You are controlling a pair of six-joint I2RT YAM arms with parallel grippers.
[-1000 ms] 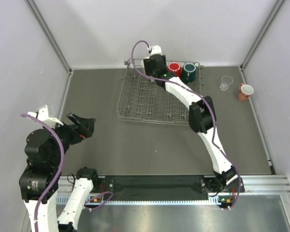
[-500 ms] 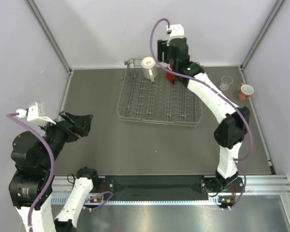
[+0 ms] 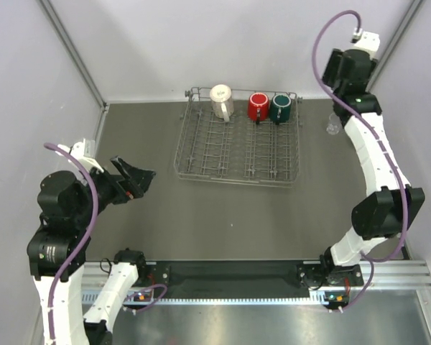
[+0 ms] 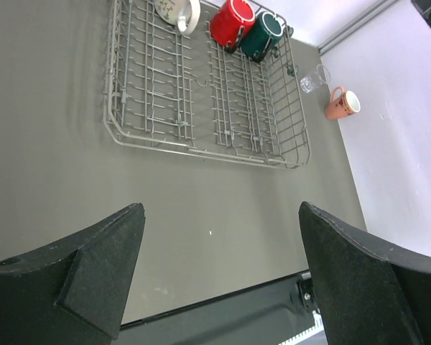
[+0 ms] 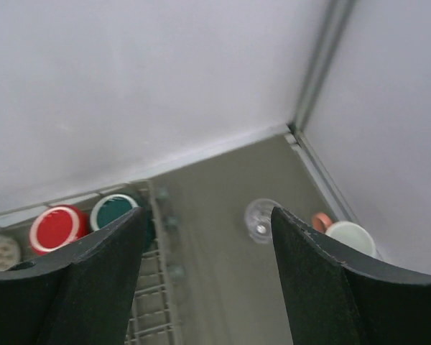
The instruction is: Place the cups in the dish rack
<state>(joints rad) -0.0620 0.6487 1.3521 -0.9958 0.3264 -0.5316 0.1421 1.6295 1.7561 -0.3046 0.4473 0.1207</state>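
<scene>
The grey wire dish rack (image 3: 201, 154) (image 4: 165, 108) stands at the back middle of the table. Along its back row stand a white speckled mug (image 3: 221, 100) (image 4: 178, 10), a red mug (image 3: 258, 106) (image 4: 231, 21) (image 5: 55, 228) and a dark green mug (image 3: 281, 108) (image 4: 262, 34) (image 5: 113, 210). A clear glass (image 4: 312, 79) (image 5: 260, 218) and a salmon-pink mug (image 4: 343, 103) (image 5: 348, 236) stand on the table right of the rack. My right gripper (image 3: 343, 79) (image 5: 208, 212) hangs open and empty high above the glass. My left gripper (image 3: 142, 183) (image 4: 219, 207) is open and empty at the near left.
Grey walls close the table at the back and both sides, with a metal post in the back right corner (image 5: 323, 65) close to the glass and pink mug. A black rail (image 3: 237, 274) runs along the near edge.
My right gripper has come away from the white mug, which now stands in the rack's back row, and swung up and right to the back right corner. The left arm shifted slightly.
</scene>
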